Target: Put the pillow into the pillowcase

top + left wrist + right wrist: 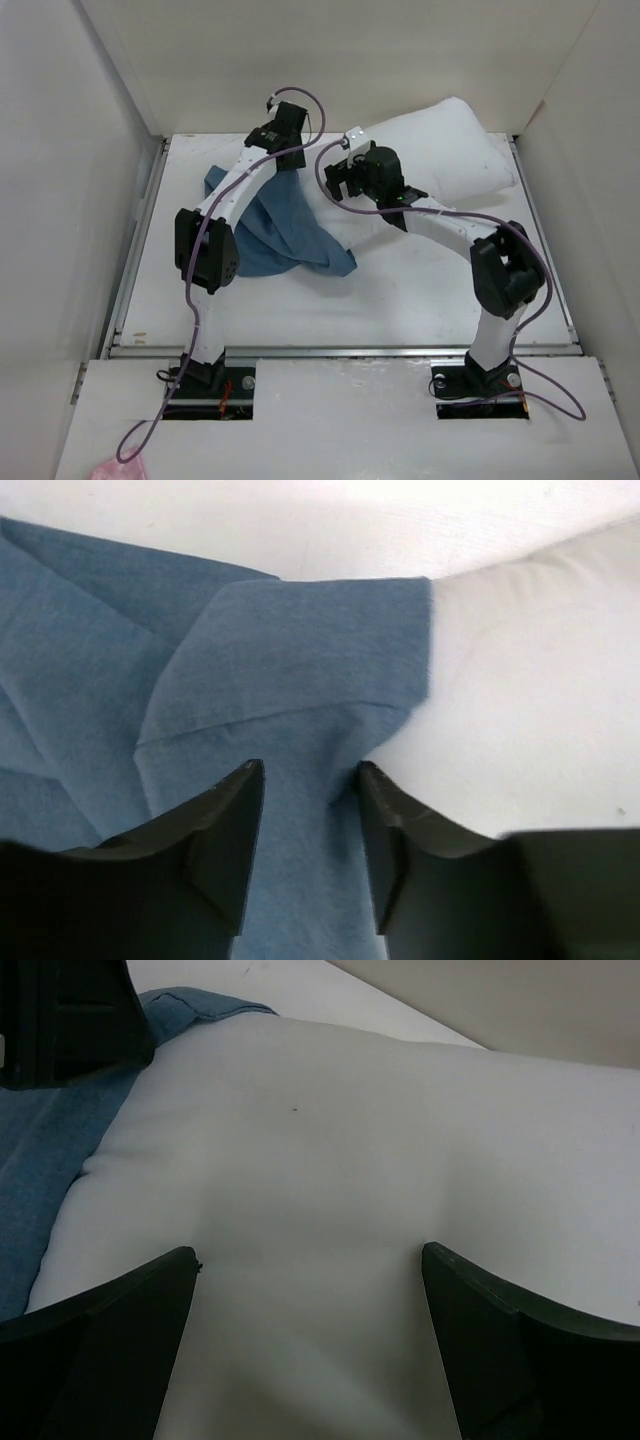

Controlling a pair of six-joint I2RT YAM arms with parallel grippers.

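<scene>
The white pillow [450, 150] lies at the back right of the table, plump and slanting. The blue pillowcase [285, 235] lies crumpled to its left, under my left arm. My left gripper [290, 155] is at the pillowcase's far edge, where the cloth meets the pillow's corner. In the left wrist view its jaws [311, 770] stand narrowly apart with a gathered band of pillowcase [250, 660] between them, and the pillow [530, 700] is just to the right. My right gripper [340, 180] is open over the pillow's left end. Its jaws [310, 1255] are spread wide on the pillow [350, 1140].
White walls enclose the table on the left, back and right. The table's raised near edge [340, 350] runs in front of both arm bases. The left gripper's black body [70, 1020] shows close by in the right wrist view, beside the pillowcase edge [60, 1130].
</scene>
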